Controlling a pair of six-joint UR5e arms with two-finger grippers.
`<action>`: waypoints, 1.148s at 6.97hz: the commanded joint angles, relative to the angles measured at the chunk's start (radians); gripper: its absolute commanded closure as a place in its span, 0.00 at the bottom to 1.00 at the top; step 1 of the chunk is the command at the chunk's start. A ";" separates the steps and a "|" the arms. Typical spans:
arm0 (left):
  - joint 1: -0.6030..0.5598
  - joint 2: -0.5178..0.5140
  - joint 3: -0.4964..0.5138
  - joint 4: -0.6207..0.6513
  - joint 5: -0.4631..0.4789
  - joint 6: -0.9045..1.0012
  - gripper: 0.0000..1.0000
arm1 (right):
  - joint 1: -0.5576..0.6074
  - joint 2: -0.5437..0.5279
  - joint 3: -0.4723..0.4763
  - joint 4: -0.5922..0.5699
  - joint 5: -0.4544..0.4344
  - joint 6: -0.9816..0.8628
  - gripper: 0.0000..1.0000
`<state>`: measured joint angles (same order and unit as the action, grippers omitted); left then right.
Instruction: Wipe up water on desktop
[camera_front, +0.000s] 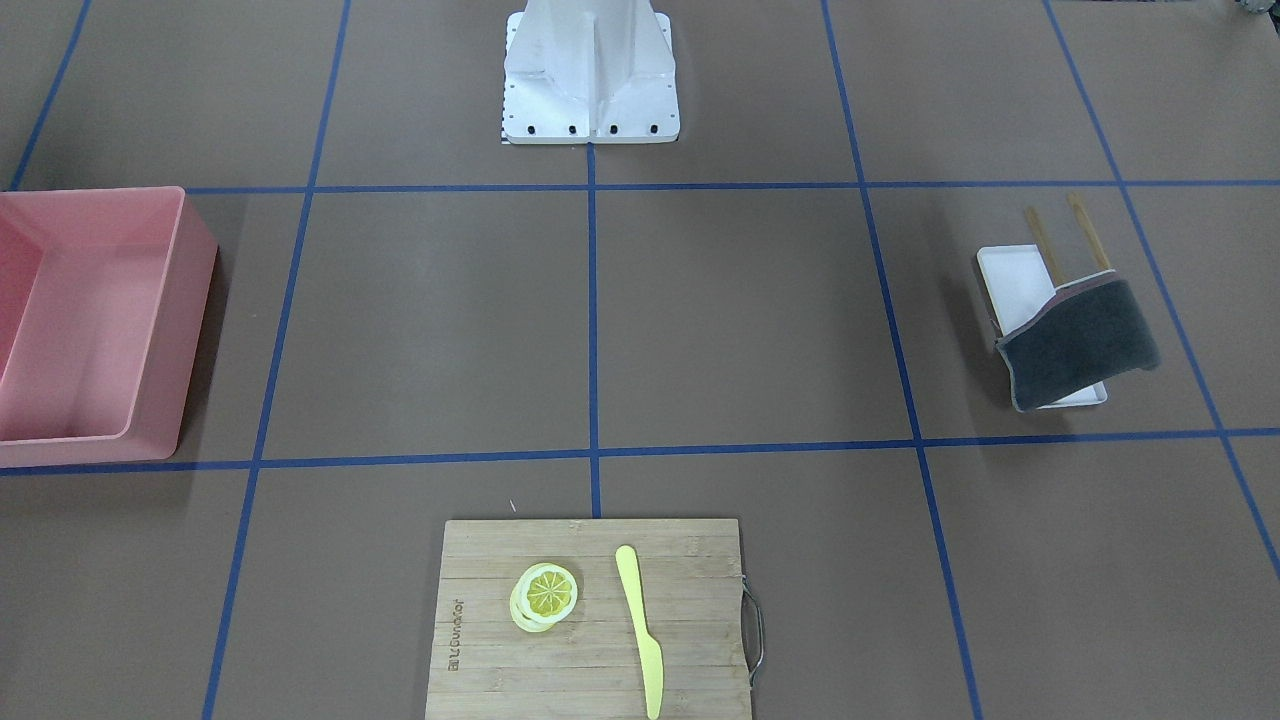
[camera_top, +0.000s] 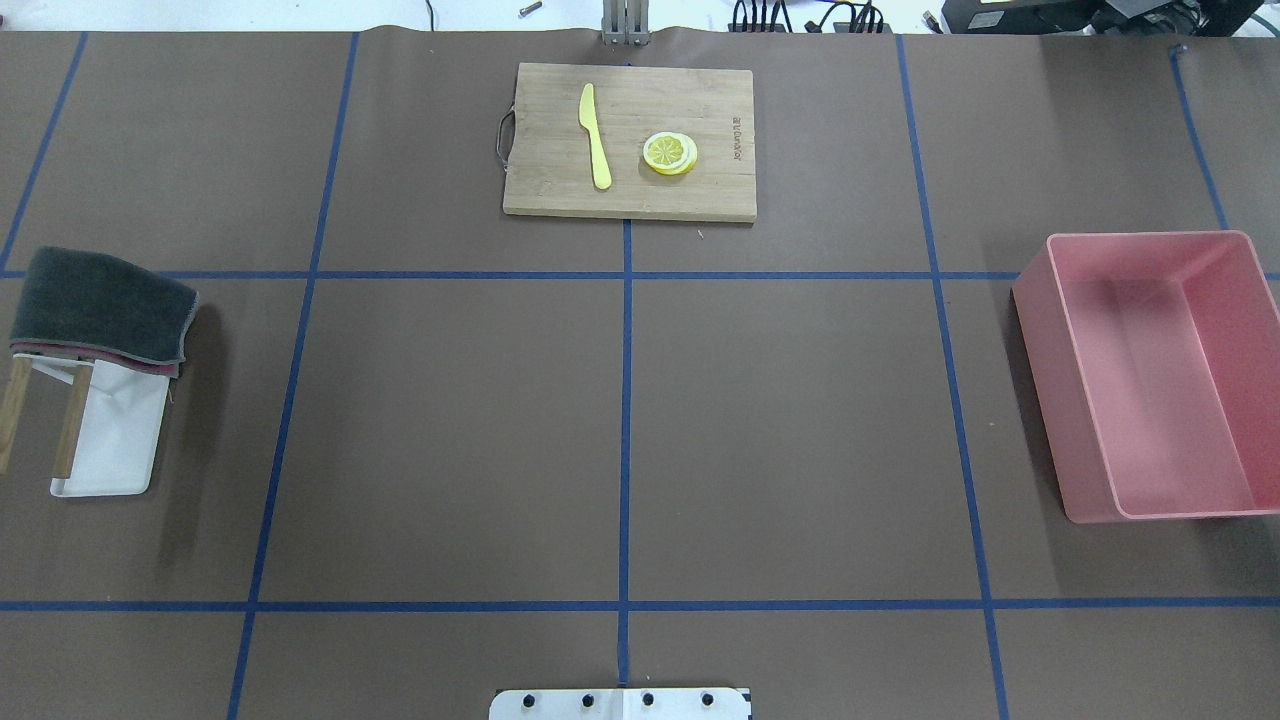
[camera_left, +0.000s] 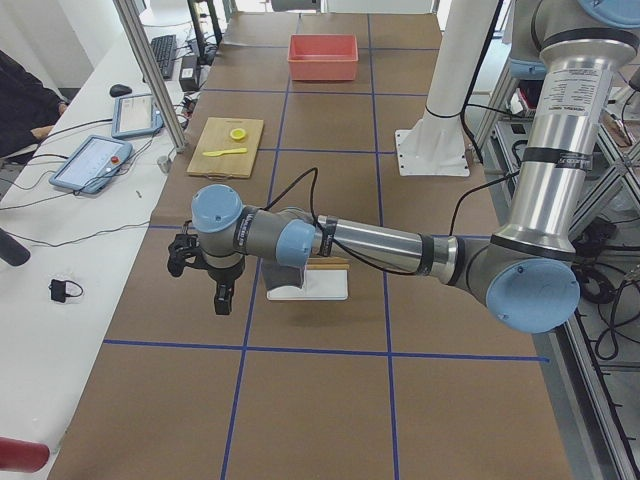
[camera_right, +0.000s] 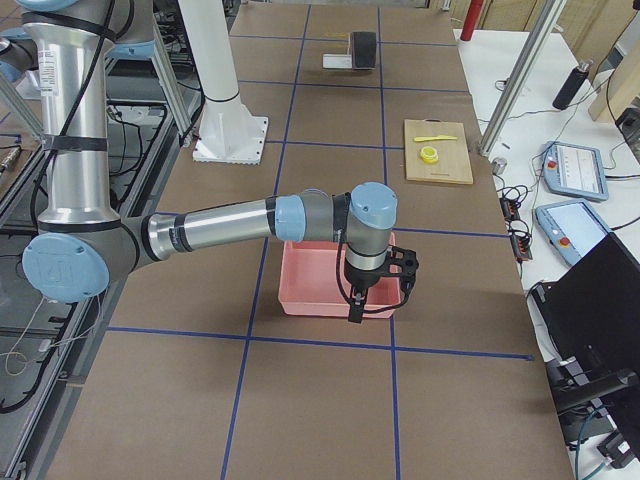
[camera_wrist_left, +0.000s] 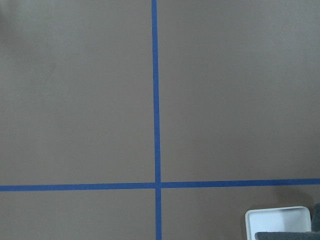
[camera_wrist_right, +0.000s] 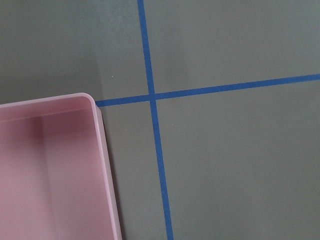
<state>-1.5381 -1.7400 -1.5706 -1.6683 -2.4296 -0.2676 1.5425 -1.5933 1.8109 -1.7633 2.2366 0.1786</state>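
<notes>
The desktop (camera_top: 450, 430) is brown with blue tape lines; I see no water on it. It also shows in the front view (camera_front: 750, 320). A dark grey cloth (camera_top: 100, 305) hangs over a small wooden rack above a white tray (camera_top: 115, 450) at the robot's left, and shows in the front view (camera_front: 1080, 345). My left gripper (camera_left: 200, 285) hangs above the desktop beside the tray, seen only in the exterior left view; it is open. My right gripper (camera_right: 380, 290) hangs over the pink bin (camera_right: 335, 275); it is open.
A pink bin (camera_top: 1150, 375) stands at the robot's right. A bamboo cutting board (camera_top: 630, 140) with a yellow knife (camera_top: 595, 135) and lemon slices (camera_top: 670, 152) lies at the far middle. The robot's base plate (camera_top: 620, 703) is at the near edge.
</notes>
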 joint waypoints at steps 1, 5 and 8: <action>0.051 0.041 0.009 -0.151 -0.104 -0.112 0.01 | -0.001 -0.001 -0.005 0.031 0.003 0.001 0.00; 0.189 0.146 0.052 -0.577 -0.057 -0.488 0.01 | -0.001 -0.002 -0.007 0.044 0.034 0.004 0.00; 0.254 0.145 0.053 -0.629 -0.063 -0.507 0.02 | -0.001 -0.001 -0.005 0.044 0.035 0.004 0.00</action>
<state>-1.3114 -1.5961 -1.5185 -2.2709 -2.4910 -0.7706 1.5417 -1.5944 1.8046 -1.7196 2.2712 0.1825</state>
